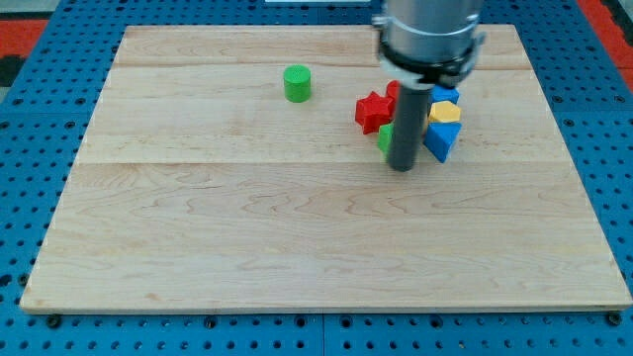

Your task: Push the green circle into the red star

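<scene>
The green circle (297, 83) is a short green cylinder standing alone on the wooden board, toward the view's top, left of centre. The red star (372, 112) lies to its right and slightly lower, at the left edge of a cluster of blocks. My tip (402, 167) rests on the board just below that cluster, right of and below the red star, well away from the green circle. The rod hides part of the cluster.
In the cluster: a second red block (393, 92) above the star, a green block (385, 137) mostly hidden by the rod, a yellow block (445, 112), a blue triangular block (439, 141) and a blue block (444, 94). The wooden board (297, 247) lies on a blue pegboard.
</scene>
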